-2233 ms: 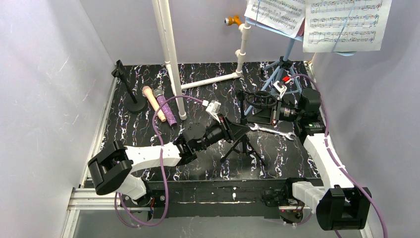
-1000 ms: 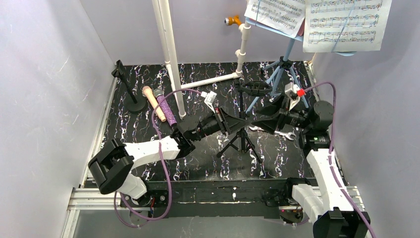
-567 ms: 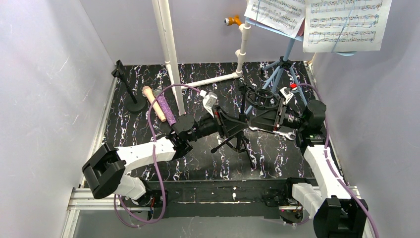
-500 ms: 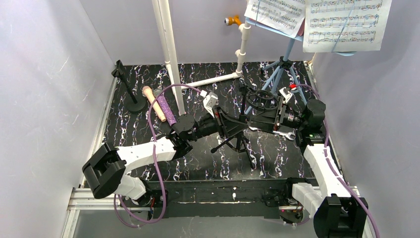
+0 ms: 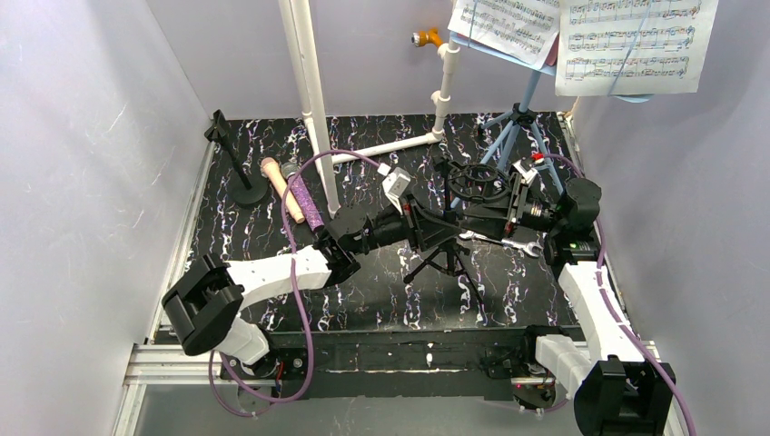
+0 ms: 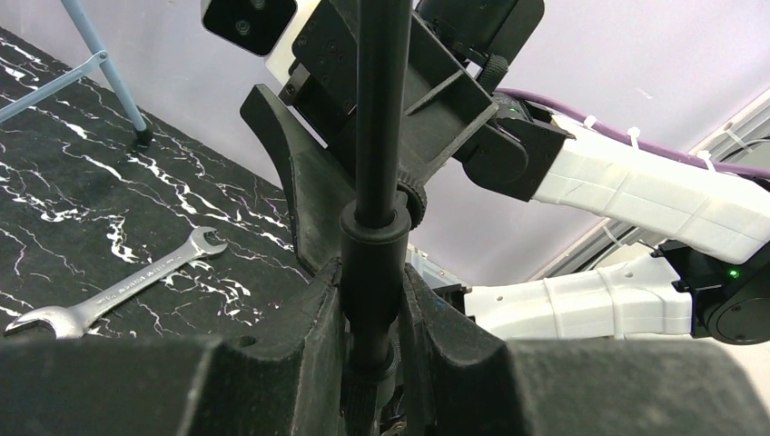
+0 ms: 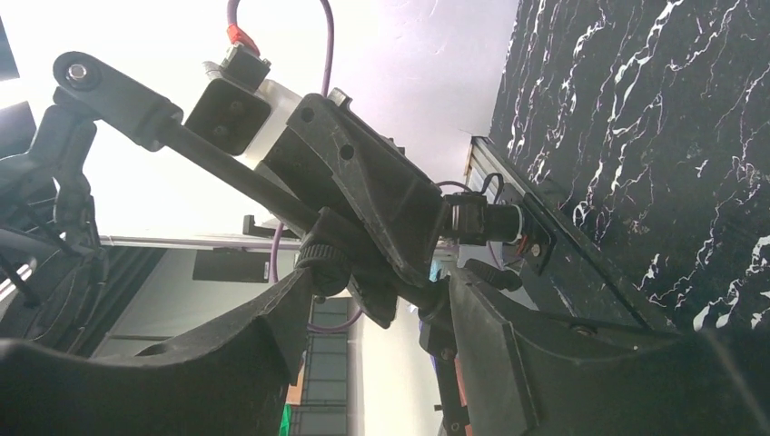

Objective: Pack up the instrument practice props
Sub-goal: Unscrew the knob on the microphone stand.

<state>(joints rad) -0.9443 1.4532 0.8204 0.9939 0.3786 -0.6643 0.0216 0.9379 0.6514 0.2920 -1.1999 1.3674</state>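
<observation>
Left gripper (image 6: pixel 372 304) clamps the black mic tripod (image 6: pixel 378 109) mid-frame, while right gripper (image 7: pixel 377 300), jaws apart and seemingly not gripping, should close squarely on its collar.

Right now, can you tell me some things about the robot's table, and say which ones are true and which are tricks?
1. The left end effector grips the pole of the black tripod. True.
2. The wrench lies on the table. True.
3. Both microphones stand upright in a holder. False: the peach mic and the purple mic lie side by side on the table.
4. The sheet music lies flat on the table. False: it sits up high on the blue stand.
</observation>
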